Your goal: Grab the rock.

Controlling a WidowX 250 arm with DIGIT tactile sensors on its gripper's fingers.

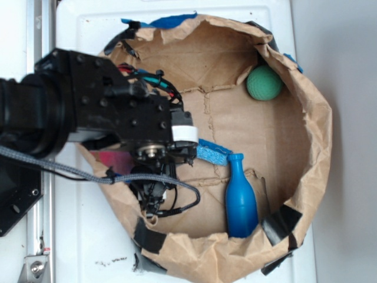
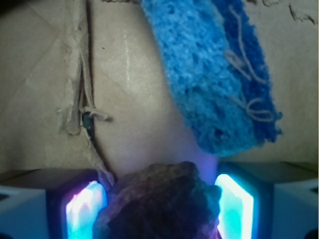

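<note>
From the exterior view my arm [image 1: 112, 112] hides the gripper [image 2: 159, 209]. On the wrist view, its pads [image 2: 82, 211] sit against the rock [image 2: 159, 204], gripping it, with the blue sponge [image 2: 219, 79] just beyond.

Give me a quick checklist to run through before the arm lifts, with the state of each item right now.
1. Rough brown-grey rock sits between the gripper pads: ok, wrist view shows it filling the gap.
2. Both glowing pads touch the rock: cannot tell, their contact edges are hidden.
3. Blue flat sponge is free of the jaws: ok, it lies just beyond the rock.
4. Blue plastic bottle is apart from the gripper: ok, it lies to one side.
5. Green foam ball is out of the way: ok, against the far paper wall.
6. Rock visible from the exterior view: not ok, the arm covers it.
</note>
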